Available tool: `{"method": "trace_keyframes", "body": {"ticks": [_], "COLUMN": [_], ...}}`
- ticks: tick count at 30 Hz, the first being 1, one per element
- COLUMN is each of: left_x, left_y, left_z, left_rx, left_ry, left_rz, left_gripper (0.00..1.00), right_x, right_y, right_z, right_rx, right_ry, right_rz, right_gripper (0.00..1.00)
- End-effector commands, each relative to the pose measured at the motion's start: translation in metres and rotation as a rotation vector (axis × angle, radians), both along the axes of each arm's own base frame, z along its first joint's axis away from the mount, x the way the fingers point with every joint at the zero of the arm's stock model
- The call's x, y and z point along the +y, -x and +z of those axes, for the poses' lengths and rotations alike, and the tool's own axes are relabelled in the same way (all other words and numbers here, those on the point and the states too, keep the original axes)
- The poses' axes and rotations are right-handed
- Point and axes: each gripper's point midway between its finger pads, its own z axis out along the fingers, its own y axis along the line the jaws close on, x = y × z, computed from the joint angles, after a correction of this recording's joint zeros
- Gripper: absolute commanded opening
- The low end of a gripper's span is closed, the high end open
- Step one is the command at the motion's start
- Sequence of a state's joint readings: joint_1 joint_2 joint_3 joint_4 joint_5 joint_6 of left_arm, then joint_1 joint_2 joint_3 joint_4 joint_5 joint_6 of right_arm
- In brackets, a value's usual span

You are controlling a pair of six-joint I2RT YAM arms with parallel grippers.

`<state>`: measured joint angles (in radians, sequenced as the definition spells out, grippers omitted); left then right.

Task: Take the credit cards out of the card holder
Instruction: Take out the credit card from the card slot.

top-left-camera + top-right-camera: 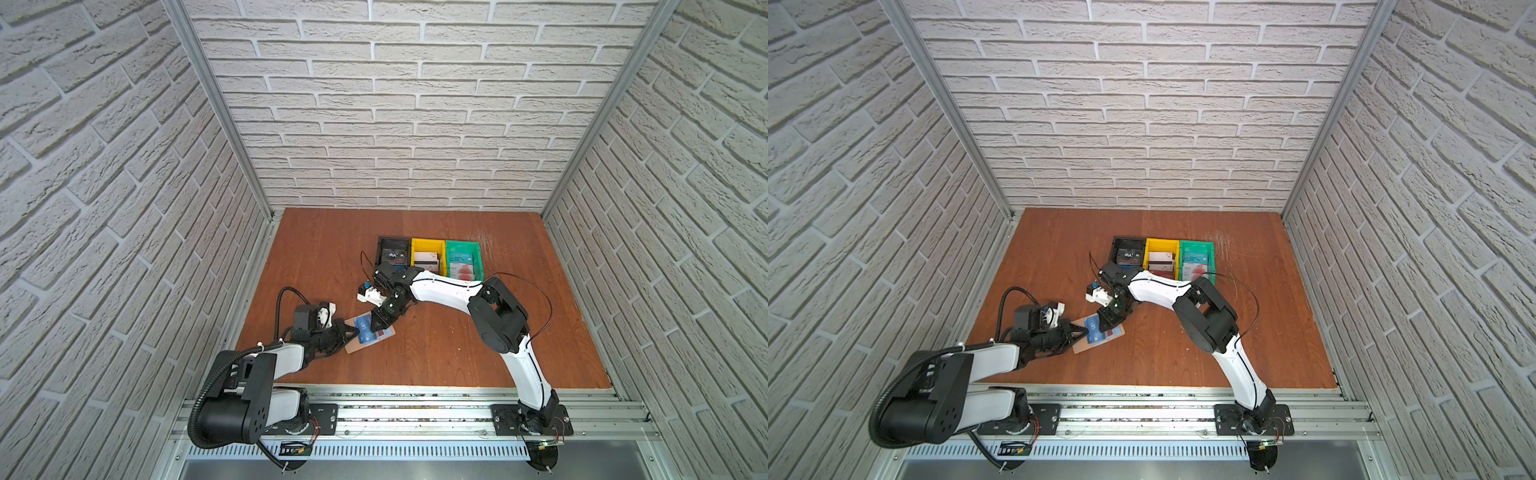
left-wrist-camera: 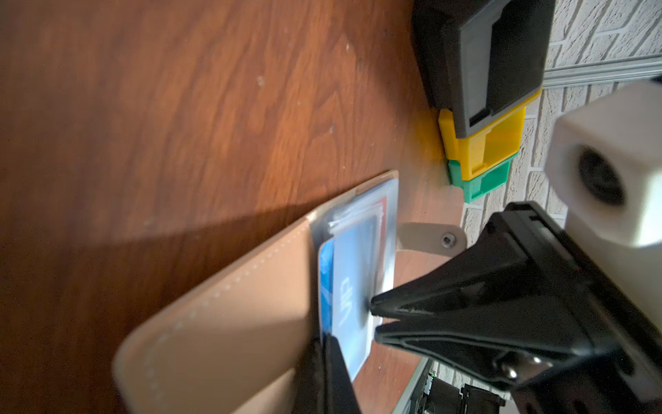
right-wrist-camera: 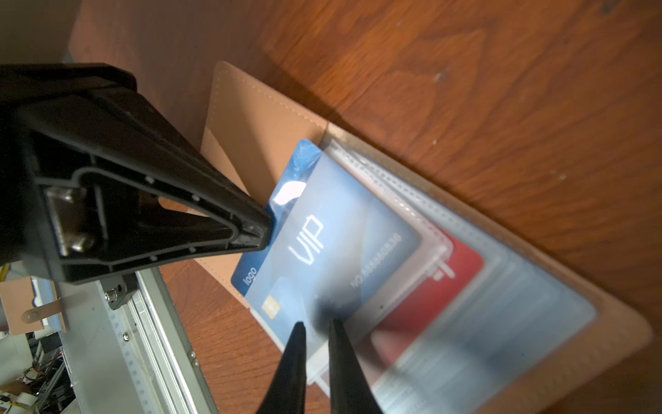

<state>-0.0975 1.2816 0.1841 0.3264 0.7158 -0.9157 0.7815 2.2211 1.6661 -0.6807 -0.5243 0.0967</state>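
The tan card holder (image 1: 355, 347) (image 1: 1081, 348) lies open on the table, clear sleeves up. A blue "VIP" credit card (image 3: 250, 276) (image 2: 325, 272) sticks partway out of the top sleeve. A red card (image 3: 462, 269) shows in a sleeve beneath. My left gripper (image 1: 356, 329) (image 2: 324, 340) is shut on the blue card's exposed edge; its tip (image 3: 265, 229) meets that edge. My right gripper (image 1: 376, 328) (image 3: 317, 326) points down onto the top sleeve, fingers a narrow gap apart with nothing between them, tips resting on the plastic near its edge.
Behind the right arm, a black bin (image 1: 392, 240), a yellow bin (image 1: 428, 241) and a green bin (image 1: 462, 242) stand in a row, each with cards inside. The holder's snap tab (image 2: 430, 238) sticks up off the wood. Brick-patterned walls close three sides.
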Motion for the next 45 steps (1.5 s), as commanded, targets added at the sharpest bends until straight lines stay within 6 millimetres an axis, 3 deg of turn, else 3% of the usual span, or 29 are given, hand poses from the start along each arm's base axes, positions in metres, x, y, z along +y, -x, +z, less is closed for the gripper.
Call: {"method": "trace_keyframes", "body": {"ticks": [1,9,20,30,36,41,45], "left_x": [0.015,0.018,0.023,0.036,0.063,0.072,0.063], "left_y": [0.017,0.018,0.022,0.009,0.008,0.005,-0.009], "left_z": [-0.023,-0.018,-0.017,0.013,0.027,0.05,0.075], "left_rx": [0.091,0.08,0.089,0.041,0.016,-0.056,-0.167], "left_ry": [-0.073,-0.075,-0.077,-0.085,-0.178,-0.198,-0.104], "left_rz": [0.042,0.051,0.063,0.157,0.275,0.323,0.319], "left_gripper": [0.02,0.02,0.02,0.02,0.02,0.02,0.02], "right_x": [-0.008,-0.018,-0.023,-0.023,-0.024,-0.015,0.003], "right_y": [-0.002,-0.005,-0.006,-0.007,-0.006,-0.006,-0.007], "right_z": [-0.016,-0.03,-0.035,-0.034,-0.033,-0.011,0.041], "right_rx": [0.012,0.029,0.027,0.028,0.035,0.047,0.098], "right_ry": [0.05,0.101,0.131,0.133,0.127,0.056,-0.144], "right_rz": [-0.019,-0.036,-0.045,-0.047,-0.041,-0.02,0.009], "right_gripper": [0.16,0.16,0.15,0.15,0.15,0.16,0.24]}}
